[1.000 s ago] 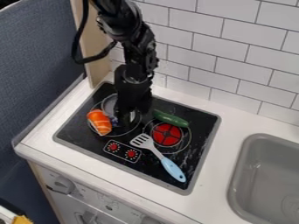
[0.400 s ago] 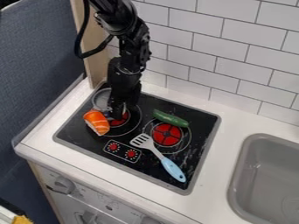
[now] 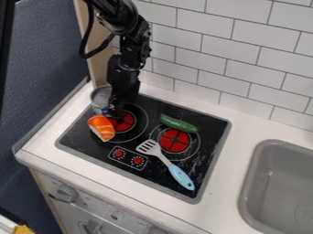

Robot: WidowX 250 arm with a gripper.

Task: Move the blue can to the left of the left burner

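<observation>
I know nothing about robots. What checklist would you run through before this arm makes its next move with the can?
1. Gripper at the blue can: ok, right beside it.
2. Can away from the red centre of the left burner: ok, it is up and left of it in the view.
3. Can resting flat on a surface: cannot tell, its base is hidden.
4. Space around the can: not ok, the orange striped food piece lies very close.
5. Green cucumber and spatula out of the way: ok, both lie to the right.
</observation>
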